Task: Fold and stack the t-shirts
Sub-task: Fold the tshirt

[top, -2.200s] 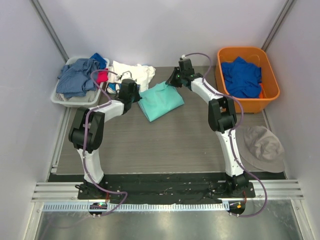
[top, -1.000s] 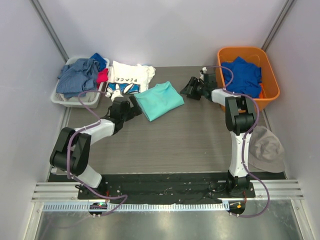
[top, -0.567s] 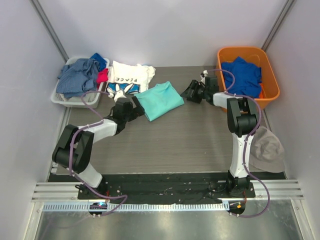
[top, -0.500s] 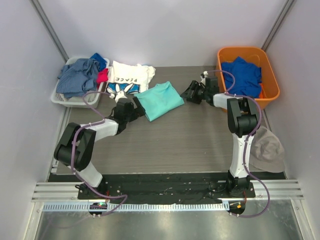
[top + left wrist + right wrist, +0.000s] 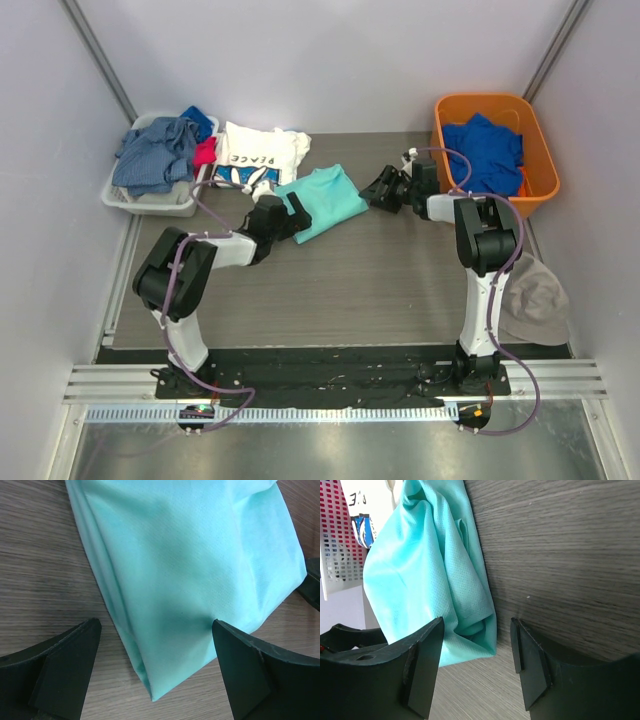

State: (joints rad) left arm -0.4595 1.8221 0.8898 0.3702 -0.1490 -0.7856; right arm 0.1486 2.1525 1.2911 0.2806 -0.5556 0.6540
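Observation:
A folded mint-teal t-shirt lies on the table's far middle. Behind it on the left is the white "PEACE" t-shirt, spread flat. My left gripper is low at the mint shirt's near-left corner. In the left wrist view that gripper stands open, and the corner of the mint t-shirt lies between its fingers, ungripped. My right gripper is at the shirt's right edge. In the right wrist view the gripper is open, with the folded edge of the mint t-shirt just ahead of it.
A white basket of grey-blue clothes stands at the back left. At the back right an orange bin holds a royal blue garment. A grey hat lies at the right edge.
My left gripper has slid right up to the mint shirt's near corner. The right gripper has moved right and nearer me, beside the shirt's right edge. Both stay open.

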